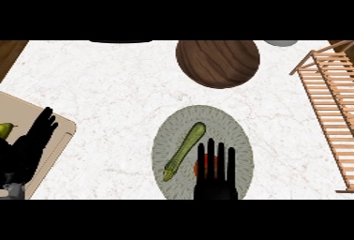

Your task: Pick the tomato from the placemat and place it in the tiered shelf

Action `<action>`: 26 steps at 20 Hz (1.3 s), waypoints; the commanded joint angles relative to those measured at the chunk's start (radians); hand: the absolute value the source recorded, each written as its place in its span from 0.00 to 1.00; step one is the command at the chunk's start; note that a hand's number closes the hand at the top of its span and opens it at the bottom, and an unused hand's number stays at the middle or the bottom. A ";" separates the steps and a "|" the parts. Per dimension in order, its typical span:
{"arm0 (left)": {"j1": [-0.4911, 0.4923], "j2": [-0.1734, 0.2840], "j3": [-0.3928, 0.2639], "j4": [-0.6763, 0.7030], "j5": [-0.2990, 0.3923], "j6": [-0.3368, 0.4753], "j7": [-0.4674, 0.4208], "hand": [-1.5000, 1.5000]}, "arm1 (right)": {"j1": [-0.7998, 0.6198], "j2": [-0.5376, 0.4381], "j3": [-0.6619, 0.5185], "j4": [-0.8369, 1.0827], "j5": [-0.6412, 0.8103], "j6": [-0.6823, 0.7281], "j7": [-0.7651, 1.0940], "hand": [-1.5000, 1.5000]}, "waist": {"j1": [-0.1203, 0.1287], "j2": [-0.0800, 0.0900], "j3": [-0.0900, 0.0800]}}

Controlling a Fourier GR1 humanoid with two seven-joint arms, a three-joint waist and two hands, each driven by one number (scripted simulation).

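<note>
The task is at its start, judging by how things lie. The tomato [210, 164] sits on the oval grey placemat [235, 126] at the near middle of the white tabletop [104, 84], and only a little red shows between the fingers of the right robot hand [216, 176]. That robot hand is over the tomato with its fingers straight and spread, pointing away toward the far side; they are not curled round the fruit, so no grasp is made yet. Whether the palm touches the tomato cannot be told from this view.

Just left of the tomato a long green vegetable [185, 150] lies slantwise on the same placemat, close enough that the closing fingers could catch it.

The wooden tiered shelf [332, 103] stands at the right edge, well apart from the placemat, and nothing shows on its slats. So grasping, lifting, carrying right and setting down all remain.

The left robot hand [31, 140] rests open at the near left, over a tan board [62, 126] that carries a small green fruit [7, 129]. A dark wooden bowl [217, 61] stands at the far middle.
</note>
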State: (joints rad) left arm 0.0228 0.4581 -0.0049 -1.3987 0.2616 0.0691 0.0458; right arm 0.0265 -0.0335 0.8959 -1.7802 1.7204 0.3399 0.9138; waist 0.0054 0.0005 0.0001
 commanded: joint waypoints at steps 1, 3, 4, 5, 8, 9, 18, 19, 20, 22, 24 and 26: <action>-0.035 -0.032 0.008 0.026 -0.026 -0.002 0.020 0.50 | -0.125 0.032 -0.063 0.077 -0.075 -0.018 0.021 0.00 | -0.002 0.000 0.000; 0.022 -0.032 0.027 -0.021 -0.035 -0.022 0.015 0.50 | -0.050 -0.008 -0.092 0.055 -0.036 -0.091 -0.045 0.00 | -0.003 -0.001 0.000; 0.037 -0.031 0.037 -0.057 -0.044 -0.015 0.028 0.50 | -0.083 0.032 -0.056 0.098 -0.059 -0.058 0.005 0.00 | -0.001 -0.001 0.000; 0.001 -0.028 0.053 0.036 -0.052 -0.037 -0.029 0.50 | -0.131 0.032 -0.123 0.154 -0.077 -0.088 -0.039 0.00 | -0.002 0.000 0.000; 0.024 -0.043 0.070 -0.029 -0.062 -0.043 0.015 0.50 | -0.107 0.033 -0.137 0.096 -0.059 -0.051 -0.075 0.00 | -0.003 -0.001 0.000; 0.006 -0.059 0.059 -0.048 -0.063 -0.033 0.065 0.50 | -0.091 0.033 -0.115 0.165 -0.047 -0.142 -0.049 0.00 | -0.003 -0.001 0.000; -0.070 -0.084 0.094 0.023 -0.100 -0.059 0.062 0.50 | -0.119 0.032 -0.188 0.229 -0.138 -0.156 -0.128 1.00 | -0.005 0.000 0.000; 0.004 -0.061 0.115 0.000 -0.083 -0.100 0.020 0.50 | -0.093 -0.019 -0.200 0.224 -0.146 -0.186 -0.146 1.00 | -0.002 -0.001 0.000; 0.002 -0.103 0.090 0.007 -0.099 -0.079 0.013 0.50 | -0.110 -0.004 -0.194 0.261 -0.128 -0.205 -0.143 1.00 | -0.002 0.000 0.000; 0.042 -0.092 0.101 -0.082 -0.092 -0.070 0.062 0.50 | -0.146 -0.003 -0.181 0.195 -0.104 -0.101 -0.145 1.00 | 0.001 -0.002 0.000; -0.007 -0.109 0.092 0.016 -0.125 -0.079 0.005 0.50 | -0.087 -0.025 -0.139 0.218 -0.072 -0.184 -0.132 1.00 | -0.006 -0.001 0.000; -0.007 -0.085 0.119 -0.003 -0.104 -0.106 0.034 0.50 | -0.140 0.033 -0.128 0.233 -0.026 -0.144 -0.096 1.00 | -0.003 -0.001 0.000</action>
State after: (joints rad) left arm 0.0180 0.3695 0.1012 -1.4056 0.1597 -0.0162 0.0782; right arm -0.0966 -0.0049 0.7390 -1.5981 1.6230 0.1861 0.7991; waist 0.0034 -0.0115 -0.0039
